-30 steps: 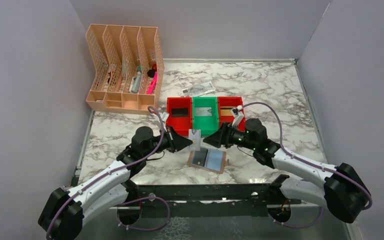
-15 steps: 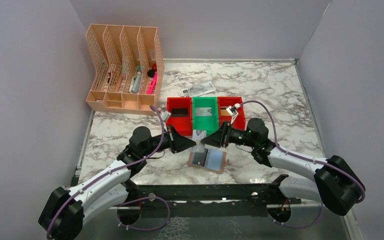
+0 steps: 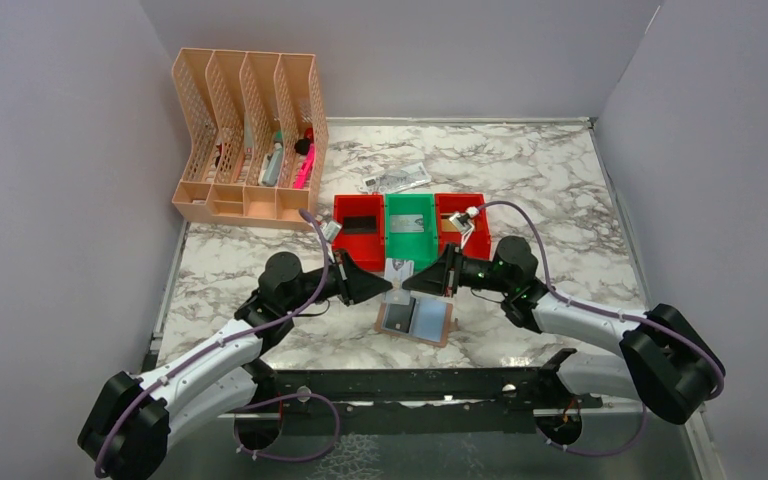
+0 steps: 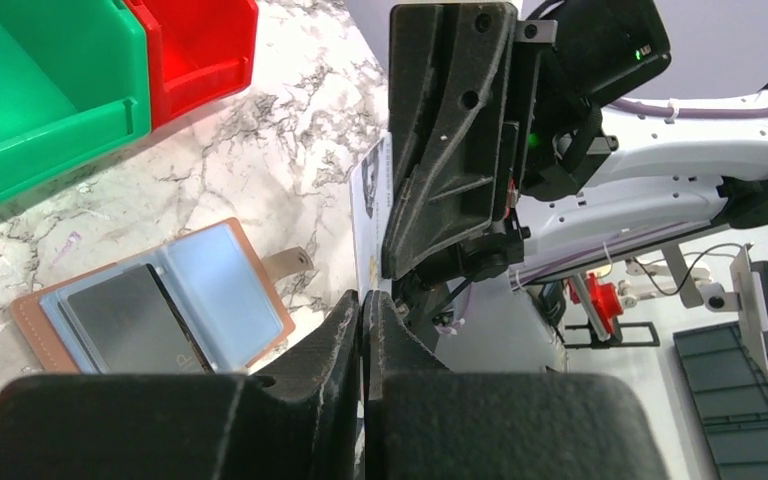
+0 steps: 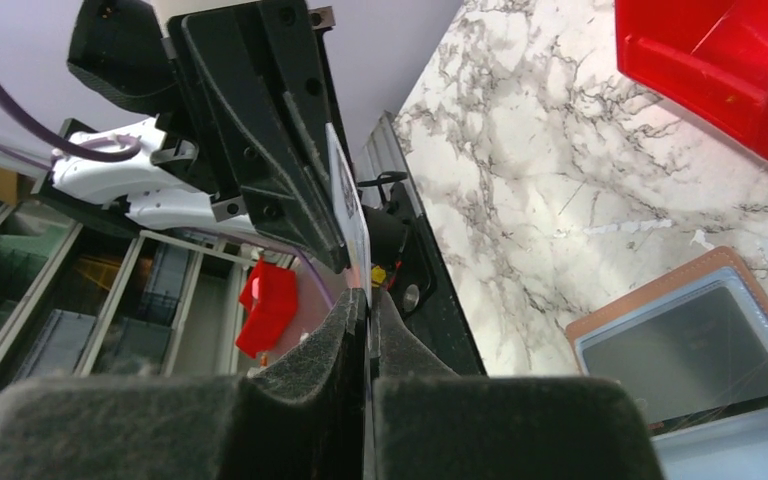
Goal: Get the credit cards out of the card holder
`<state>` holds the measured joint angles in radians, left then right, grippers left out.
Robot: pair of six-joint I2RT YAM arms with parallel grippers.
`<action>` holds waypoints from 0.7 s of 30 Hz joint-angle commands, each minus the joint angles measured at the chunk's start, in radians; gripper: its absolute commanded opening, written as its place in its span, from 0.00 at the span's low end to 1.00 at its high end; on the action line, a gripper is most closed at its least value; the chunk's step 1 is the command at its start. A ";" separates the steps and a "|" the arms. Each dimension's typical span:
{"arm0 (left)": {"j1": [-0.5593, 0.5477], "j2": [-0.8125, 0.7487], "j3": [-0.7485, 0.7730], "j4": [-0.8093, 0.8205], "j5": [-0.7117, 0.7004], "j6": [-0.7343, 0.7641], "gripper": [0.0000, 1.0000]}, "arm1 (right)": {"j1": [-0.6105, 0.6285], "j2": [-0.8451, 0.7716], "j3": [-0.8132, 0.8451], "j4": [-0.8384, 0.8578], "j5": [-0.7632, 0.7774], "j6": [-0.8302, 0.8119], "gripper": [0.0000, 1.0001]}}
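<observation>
— Marble tabletop (image 3: 560,200) is running between grey walls. What is lying nearest the arm bases?

— The card holder (image 3: 415,321) is lying open and flat there, its tan rim framing two pale blue-grey panels. A dark card (image 3: 397,317) is resting in the left panel, and the right panel is showing its blue-grey face.

— And the arms?

— Both are reaching inward and meeting just over the holder. The left end effector (image 3: 387,287) is clenching one edge of a pale credit card (image 3: 396,274). The right end effector (image 3: 407,284) is pinching the opposite edge. The card is standing upright between them, lifted off the tabletop.

— Are the wrist cameras agreeing?

— Yes. In the left wrist view the arm's own fingers (image 4: 330,350) are pressing together on the card, seen edge-on, with the other arm's tip facing them closely. The right wrist view is showing the mirror of that.

— What is sitting farther back?

— Three bins are standing in a row, side against side: a left red bin (image 3: 340,222), a green bin (image 3: 409,250) and a right red bin (image 3: 480,232). Each is holding something flat: dark, grey and brownish in that order. They are probably more cards, though they are too small here to be sure.

— And beyond those?

— A clear plastic packet (image 3: 395,180) is lying just behind the green bin. A peach file organizer (image 3: 245,130) is standing at the far left, with some stationery in its slots.
</observation>
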<state>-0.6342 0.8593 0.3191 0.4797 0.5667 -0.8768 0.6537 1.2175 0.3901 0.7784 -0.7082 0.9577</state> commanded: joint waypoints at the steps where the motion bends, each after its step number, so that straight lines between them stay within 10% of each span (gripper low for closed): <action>1: 0.002 -0.011 -0.013 0.052 -0.039 -0.017 0.11 | -0.003 0.001 -0.017 0.043 -0.021 0.004 0.03; 8: 0.002 -0.034 -0.023 -0.026 -0.118 0.000 0.53 | -0.003 -0.047 -0.014 -0.082 0.043 -0.047 0.01; 15: 0.002 -0.097 0.116 -0.477 -0.371 0.177 0.94 | -0.004 -0.114 0.009 -0.264 0.166 -0.118 0.01; 21: 0.002 -0.127 0.221 -0.688 -0.596 0.290 0.99 | -0.003 -0.126 0.044 -0.366 0.216 -0.165 0.01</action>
<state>-0.6342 0.7494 0.4568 0.0063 0.1890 -0.7109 0.6525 1.1133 0.3923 0.5110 -0.5640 0.8471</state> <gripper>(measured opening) 0.987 0.017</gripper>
